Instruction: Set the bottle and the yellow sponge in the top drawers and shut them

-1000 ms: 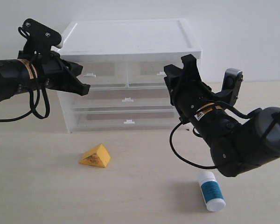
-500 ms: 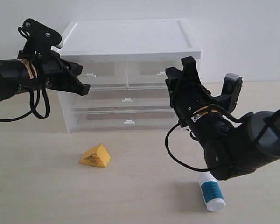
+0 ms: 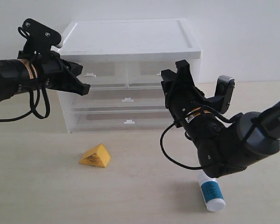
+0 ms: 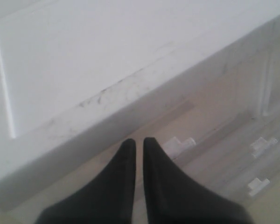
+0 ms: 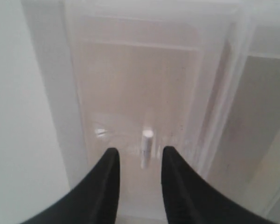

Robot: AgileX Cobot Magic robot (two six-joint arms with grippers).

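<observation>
My left claw hangs at the left front corner of the cabinet. Its fingers are pressed almost together, with only a thin slit between them and nothing in it. The tips sit just beside the small white left handle of the top left drawer, and I cannot tell if they touch it. Lower down, on the table in front of the cabinet, the yellow sponge lies by itself, well apart from either claw. The top right drawer sits flush in the cabinet front, like its neighbour. My right claw is partly open at that drawer's face. In the right wrist view one finger stands on each side of the right handle, and I cannot tell whether either pad touches it. Farthest right, the bottle lies on its side on the table, beneath my right arm and apart from the claw
</observation>
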